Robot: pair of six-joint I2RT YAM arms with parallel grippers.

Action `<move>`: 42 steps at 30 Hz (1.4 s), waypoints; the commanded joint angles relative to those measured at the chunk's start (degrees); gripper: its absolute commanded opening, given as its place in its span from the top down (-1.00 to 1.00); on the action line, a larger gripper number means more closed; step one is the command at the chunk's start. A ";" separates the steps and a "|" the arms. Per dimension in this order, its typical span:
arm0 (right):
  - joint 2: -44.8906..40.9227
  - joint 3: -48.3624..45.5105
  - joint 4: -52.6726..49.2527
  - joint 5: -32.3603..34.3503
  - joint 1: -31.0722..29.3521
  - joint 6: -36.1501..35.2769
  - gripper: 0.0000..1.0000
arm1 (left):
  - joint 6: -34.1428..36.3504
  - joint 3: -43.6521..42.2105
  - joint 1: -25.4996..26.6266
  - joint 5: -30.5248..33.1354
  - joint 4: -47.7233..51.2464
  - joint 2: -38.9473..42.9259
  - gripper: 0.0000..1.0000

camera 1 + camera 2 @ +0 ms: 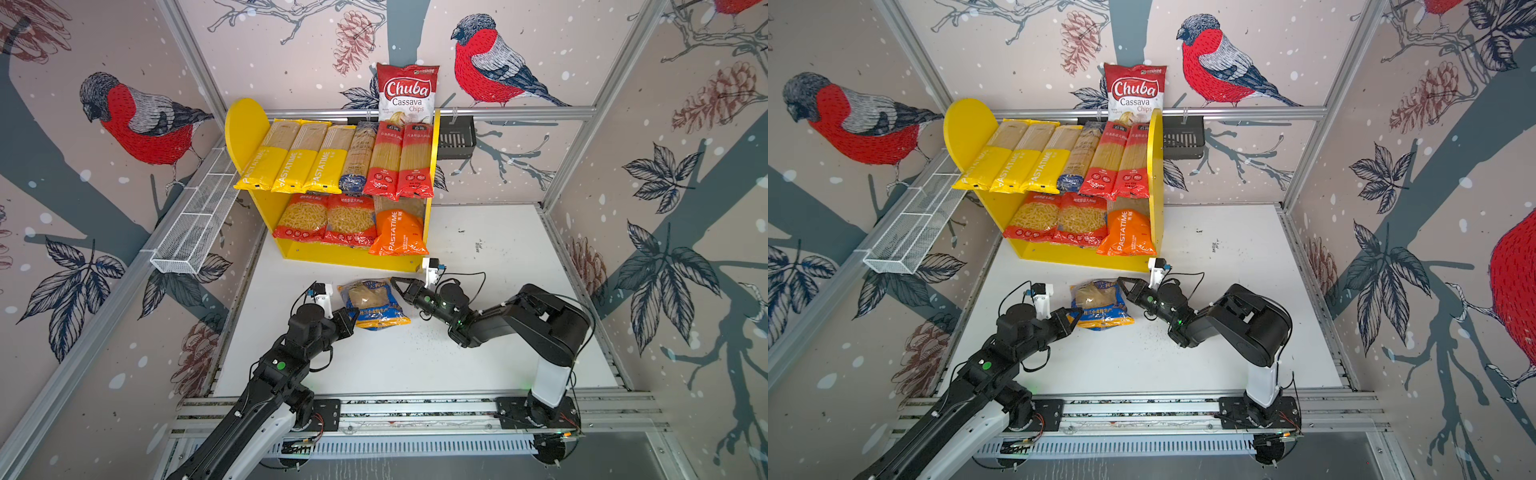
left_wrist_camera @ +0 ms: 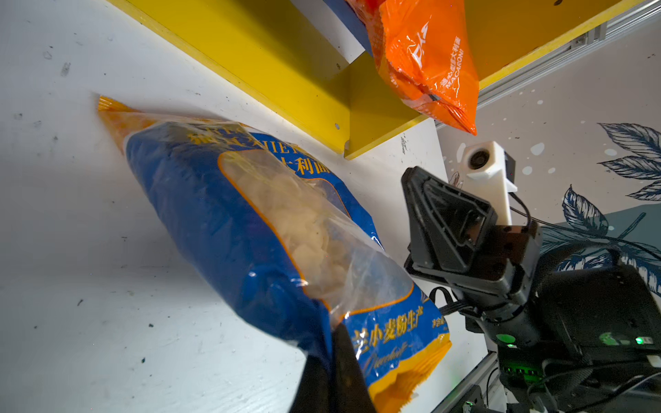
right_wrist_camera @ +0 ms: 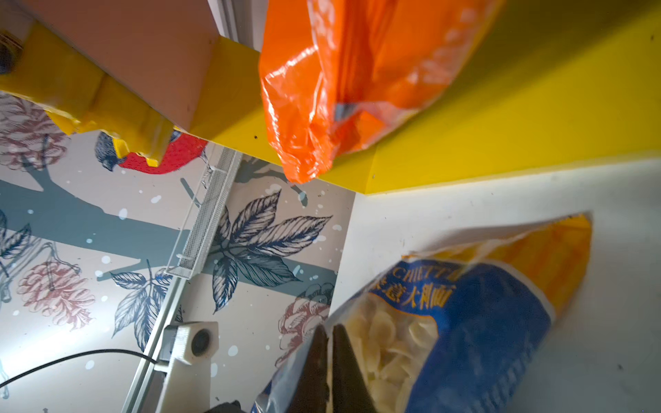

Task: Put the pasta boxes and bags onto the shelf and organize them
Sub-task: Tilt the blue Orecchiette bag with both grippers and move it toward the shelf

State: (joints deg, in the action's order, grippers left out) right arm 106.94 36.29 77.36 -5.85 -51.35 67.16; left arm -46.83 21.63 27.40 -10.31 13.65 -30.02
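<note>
A blue-and-orange pasta bag (image 1: 374, 305) (image 1: 1100, 305) (image 2: 229, 214) (image 3: 483, 321) lies on the white table just in front of the shelf (image 1: 345, 258) (image 1: 1084, 258). My left gripper (image 1: 353, 314) (image 1: 1077, 314) (image 2: 334, 334) is shut on the bag's near left edge. My right gripper (image 1: 395, 282) (image 1: 1121, 281) (image 3: 329, 329) is shut on nothing, beside the bag's far right edge. The shelf's upper board carries three yellow packs (image 1: 291, 158), a blue-labelled pack (image 1: 357, 162) and two red packs (image 1: 401, 162). Below lie two red macaroni bags (image 1: 328, 224) and an orange bag (image 1: 397, 232) (image 2: 425, 60) (image 3: 357, 71).
A Chuba Cassava Chips bag (image 1: 407, 91) stands behind the shelf. A black slotted basket (image 1: 457, 139) hangs on the back rail right of it. A white wire-mesh basket (image 1: 195, 224) runs along the left wall. Bare white table (image 1: 498, 266) lies right of the shelf.
</note>
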 commanded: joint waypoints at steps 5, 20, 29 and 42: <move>-1.36 1.93 -7.97 -1.30 1.32 1.71 0.61 | 3.07 3.16 0.08 0.39 0.08 -0.92 1.00; -1.97 12.39 -52.61 -22.29 3.14 -8.16 -0.56 | -6.19 -4.48 0.90 2.35 5.86 7.23 1.00; 6.49 20.48 -54.70 -24.82 2.95 -7.38 -0.56 | -8.86 -5.46 6.30 6.99 7.61 5.59 1.00; 12.18 20.82 -41.85 -28.19 1.74 0.21 -0.08 | -8.55 -6.13 6.57 7.27 6.68 5.48 1.00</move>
State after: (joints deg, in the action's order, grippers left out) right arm 118.69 58.22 32.29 -32.95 -49.54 65.30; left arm -55.51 15.53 33.95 -3.84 21.89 -24.77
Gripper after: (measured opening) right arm 0.564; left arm 0.059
